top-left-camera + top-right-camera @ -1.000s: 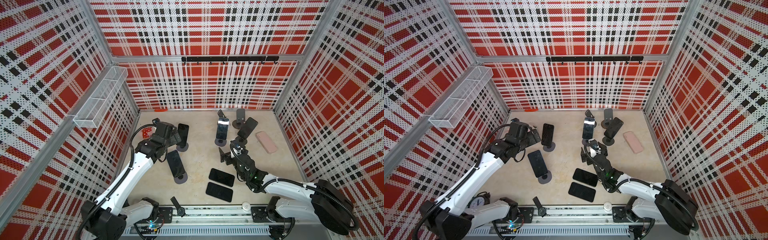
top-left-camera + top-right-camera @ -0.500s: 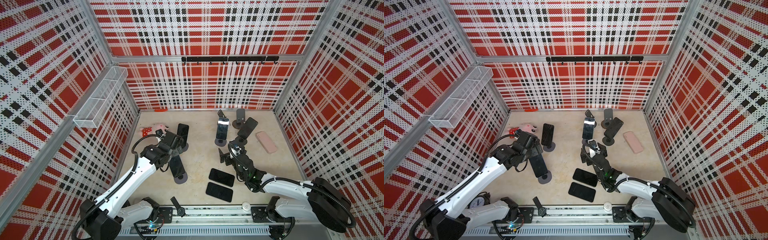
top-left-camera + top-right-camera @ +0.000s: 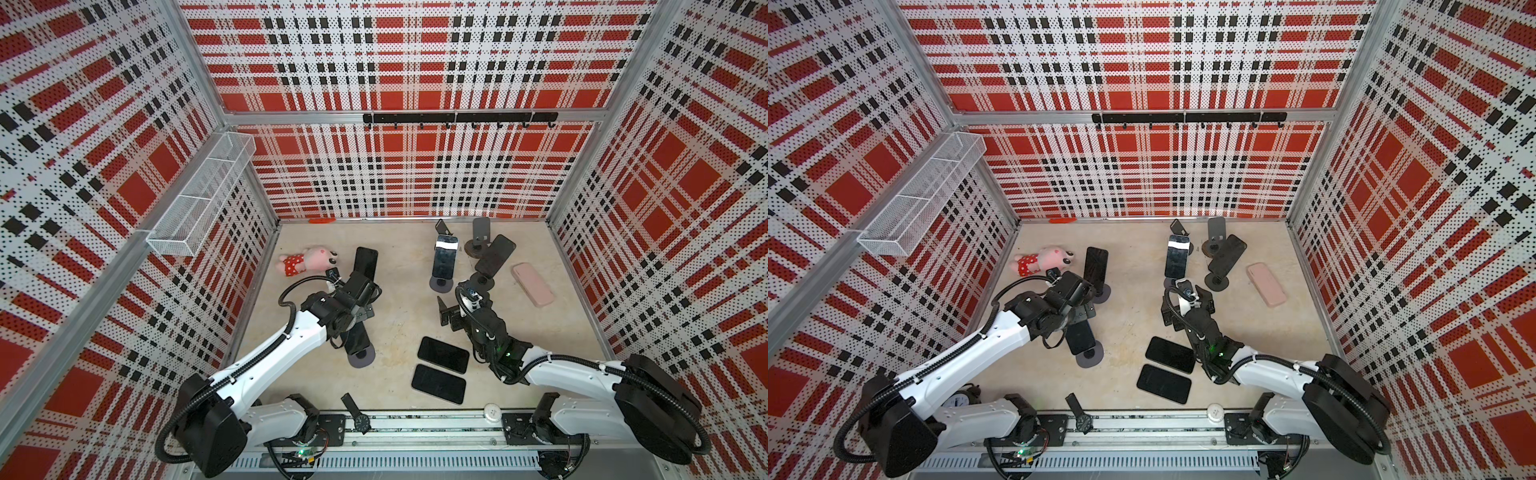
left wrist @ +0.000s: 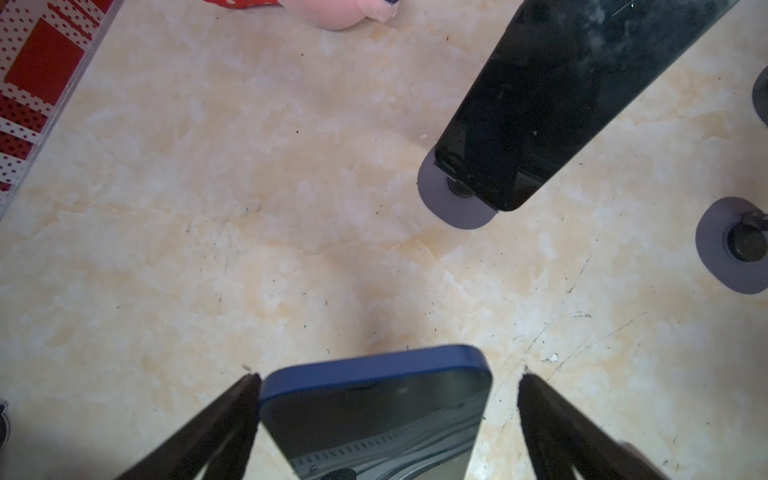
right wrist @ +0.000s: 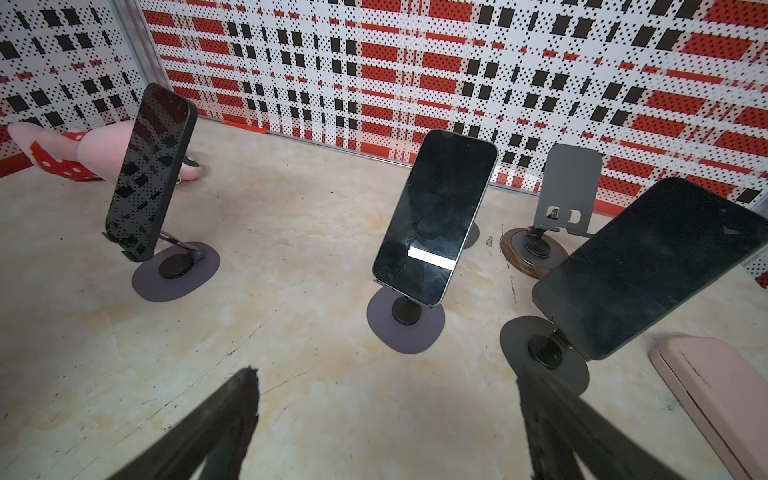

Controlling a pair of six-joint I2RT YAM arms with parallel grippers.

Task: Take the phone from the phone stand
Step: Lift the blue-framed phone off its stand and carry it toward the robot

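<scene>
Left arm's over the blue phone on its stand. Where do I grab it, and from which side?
I'd pinch the blue phone across its two long edges near the free top end, coming down from above. It leans on its stand, bottom end down by the base, so only the top is clear. The open left gripper straddles that end.

Phone (image 4: 374,415): blue edge, dark glossy screen, seated on the phone stand (image 3: 362,356), tilted back. Stand's grey oval base sits flat on the beige surface (image 3: 395,291), left of centre in both top views.
</scene>
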